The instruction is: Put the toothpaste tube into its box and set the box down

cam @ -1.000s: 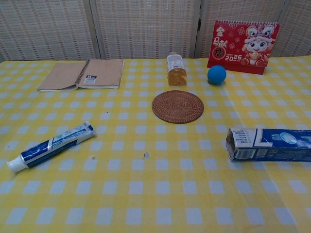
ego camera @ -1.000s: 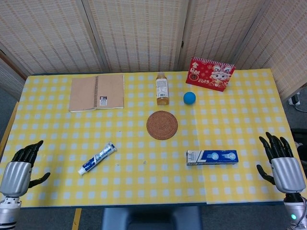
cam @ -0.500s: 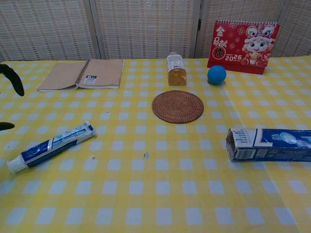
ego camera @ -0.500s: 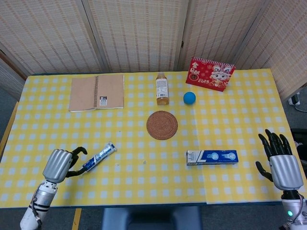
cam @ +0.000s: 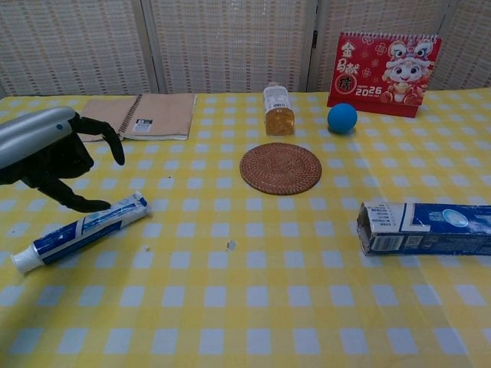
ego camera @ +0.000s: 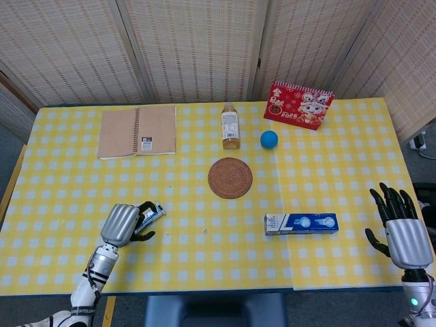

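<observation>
Woven coaster [cam: 281,168] mid-bench, toothpaste [cam: 80,231] left of it under spread, empty left hand [cam: 47,157]; box [cam: 426,228] right; right hand [ego camera: 403,231] spread, empty.

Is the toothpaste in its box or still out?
Out. The toothpaste tube lies flat on the tablecloth, far left of the box.

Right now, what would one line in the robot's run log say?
left hand: open over toothpaste tube, not gripping | right hand: open, idle | box: lying flat, empty

Open cloth between tube [cam: 80,232] and box [cam: 426,228] — coaster [cam: 280,168] behind.
</observation>
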Tool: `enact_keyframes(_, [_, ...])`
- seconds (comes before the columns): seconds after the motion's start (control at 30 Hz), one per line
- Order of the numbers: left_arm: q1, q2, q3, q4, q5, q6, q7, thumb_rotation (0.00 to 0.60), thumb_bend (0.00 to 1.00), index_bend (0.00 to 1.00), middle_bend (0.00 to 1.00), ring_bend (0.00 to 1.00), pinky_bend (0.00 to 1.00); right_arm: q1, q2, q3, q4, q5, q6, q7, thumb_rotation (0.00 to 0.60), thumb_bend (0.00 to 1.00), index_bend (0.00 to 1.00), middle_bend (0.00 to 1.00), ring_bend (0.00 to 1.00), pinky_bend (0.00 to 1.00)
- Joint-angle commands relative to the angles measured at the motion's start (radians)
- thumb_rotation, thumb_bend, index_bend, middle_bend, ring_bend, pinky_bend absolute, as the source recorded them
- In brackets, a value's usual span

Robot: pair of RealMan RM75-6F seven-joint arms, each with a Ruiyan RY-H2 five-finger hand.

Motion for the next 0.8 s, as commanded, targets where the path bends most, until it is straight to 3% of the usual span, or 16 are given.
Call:
enact_keyframes(0.03, [-0.032, -0.044, -0.022, 0.034, -0.082, -0.037, 0.052, 0.600, 0.19, 0.40, 1.00, 1.00, 1.00, 0.000, 0.000, 0.001, 0.000, 0.001, 0.001, 0.001, 0.600, 0.35, 0.00, 0.00, 0.00, 0.00])
enact_keyframes(0.3, [-0.064, -0.077, -0.028, 0.068, -0.196, -0.067, 0.107, 0.600, 0.18, 0.29, 1.00, 1.00, 1.00, 0.000, 0.010, 0.006, 0.002, 0.011, -0.001, 0.021, 0.600, 0.35, 0.00, 0.00, 0.00, 0.00])
enact_keyframes(0.8, [-0.107, -0.129, -0.017, 0.166, -0.302, -0.097, 0.148, 0.600, 0.18, 0.31, 1.00, 1.00, 1.00, 0.000, 0.011, 0.004, 0.002, 0.008, 0.001, 0.022, 0.600, 0.35, 0.00, 0.00, 0.00, 0.00])
